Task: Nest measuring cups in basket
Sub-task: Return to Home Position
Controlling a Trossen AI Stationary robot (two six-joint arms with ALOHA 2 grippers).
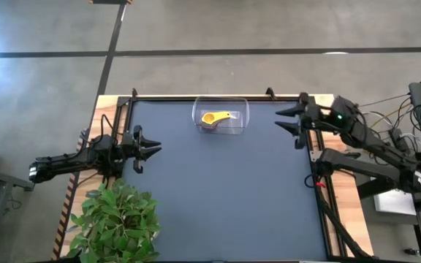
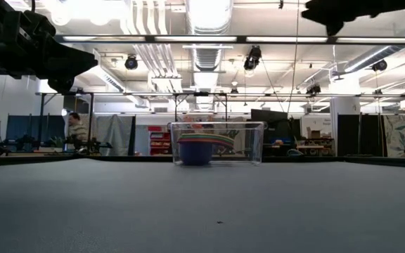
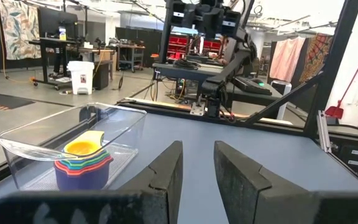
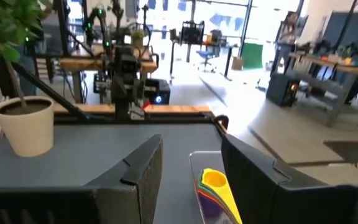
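Note:
The clear basket [image 1: 221, 115] stands near the table's far edge, at the middle. Inside it the measuring cups [image 1: 215, 119] sit nested in one stack, yellow on top, blue outermost at the bottom [image 2: 195, 152]; the stack also shows in the left wrist view [image 3: 82, 163] and the right wrist view [image 4: 216, 188]. My left gripper [image 1: 154, 148] hovers open at the table's left edge, pointing right. My right gripper [image 1: 282, 120] hovers open at the far right corner, pointing left toward the basket. Neither touches anything.
A potted plant [image 1: 115, 221] in a white pot [image 4: 23, 125] stands at the table's near left corner, close to the left arm. Dark mat [image 1: 225, 197] stretches from the basket to the near edge. A black frame rail runs along the table's sides [image 1: 316, 157].

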